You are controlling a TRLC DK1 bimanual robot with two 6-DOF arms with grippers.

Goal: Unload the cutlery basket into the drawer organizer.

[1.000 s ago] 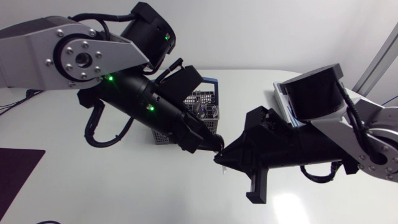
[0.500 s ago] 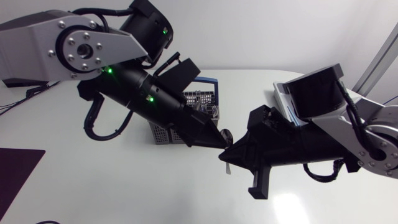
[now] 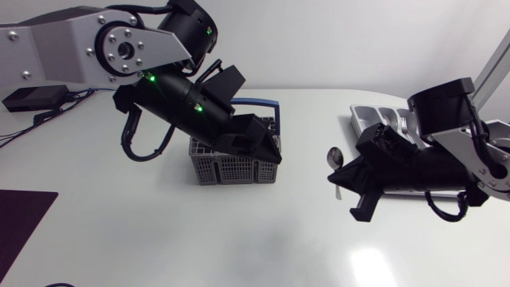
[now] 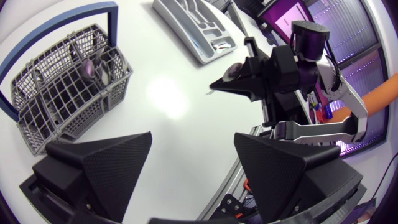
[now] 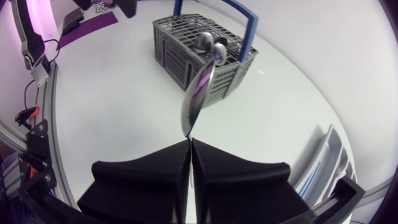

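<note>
A white table is seen from above, with twelve o'clock at its far edge.

The left arm, silver and black, enters from ten o'clock and slants down toward the table's middle. The right arm enters from three o'clock and lies low, pointing toward nine.

A grey wire cutlery basket with a blue handle stands just off the table's centre, toward eleven o'clock. A pale grey drawer organizer, divided into long compartments, lies at about two o'clock near the far edge, partly hidden under the right arm.

The left gripper hangs over the basket's three o'clock end. In the left wrist view its two wedge fingers stand wide apart with nothing between them, the basket lies ahead of it, and the organizer is farther off.

The right gripper is at three o'clock from the basket, well apart from it and above bare table, at seven o'clock from the organizer. Its fingers are pressed together on the handle of a metal spoon. In the right wrist view the spoon rises from the fingertips, bowl at the far end, with the basket beyond it and the organizer beside the gripper.

Two more spoon bowls stick up from one basket compartment.
</note>
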